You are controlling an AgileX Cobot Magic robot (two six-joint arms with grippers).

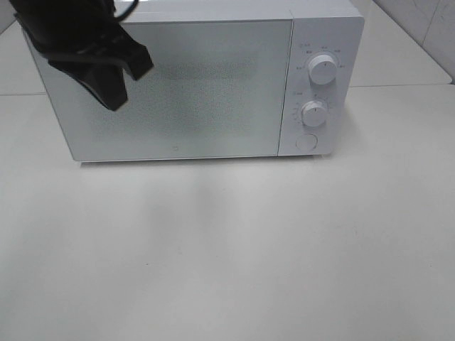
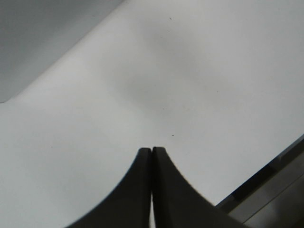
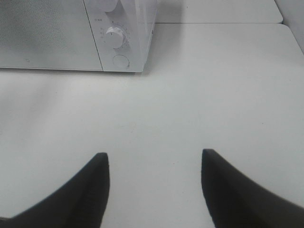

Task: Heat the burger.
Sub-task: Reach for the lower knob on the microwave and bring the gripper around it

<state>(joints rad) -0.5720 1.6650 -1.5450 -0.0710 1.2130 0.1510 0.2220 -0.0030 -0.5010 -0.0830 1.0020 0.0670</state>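
Observation:
The burger is out of view in every frame. A white microwave (image 1: 178,85) stands at the back of the white table (image 1: 227,256) with its door closed. My left arm (image 1: 85,50) hangs dark in front of the microwave's upper left corner. In the left wrist view the left gripper (image 2: 151,149) is shut, its fingers pressed together with nothing between them, above bare white surface. In the right wrist view the right gripper (image 3: 154,153) stands open and empty over the table, some way in front of the microwave (image 3: 47,38) and to its right.
The microwave's control panel carries two round knobs (image 1: 323,69) (image 1: 313,112) and a round button (image 1: 306,141) on the right side. A table edge (image 2: 266,190) shows in the left wrist view. A tiled wall (image 1: 426,28) rises at the back right.

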